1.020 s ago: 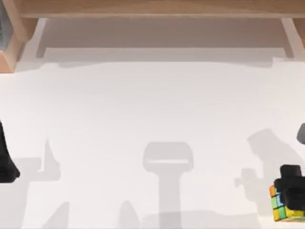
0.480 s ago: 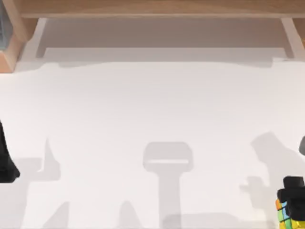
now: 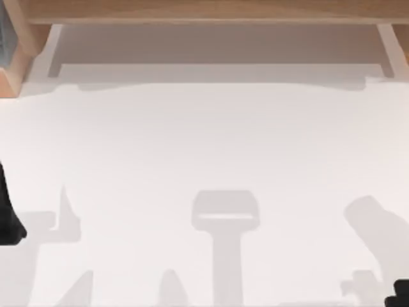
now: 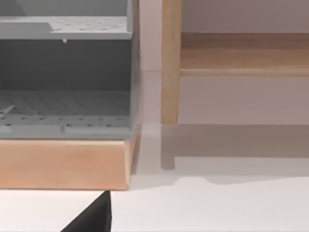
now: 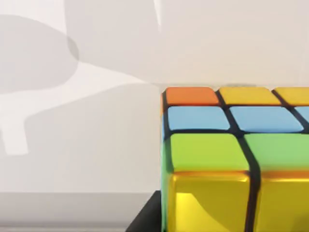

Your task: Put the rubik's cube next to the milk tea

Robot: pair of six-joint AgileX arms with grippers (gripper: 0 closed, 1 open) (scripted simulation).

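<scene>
The rubik's cube [image 5: 231, 159] sat directly before the right pincer [image 3: 401, 295], at the white bench's [image 3: 204, 160] right near corner; finger spread could not be determined. The left arm stayed parked at the left edge.

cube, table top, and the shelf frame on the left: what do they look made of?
Rubik's cube: glossy plastic by the look, the yellow squares throwing bright highlights, on a black grid. Table: matte white, perhaps laminate; it takes soft shadows and no glare. Shelf frame: light wood or wood-look board, faint grain, satin. Its grey inner panels are perforated, metal or plastic; can't tell which.
</scene>
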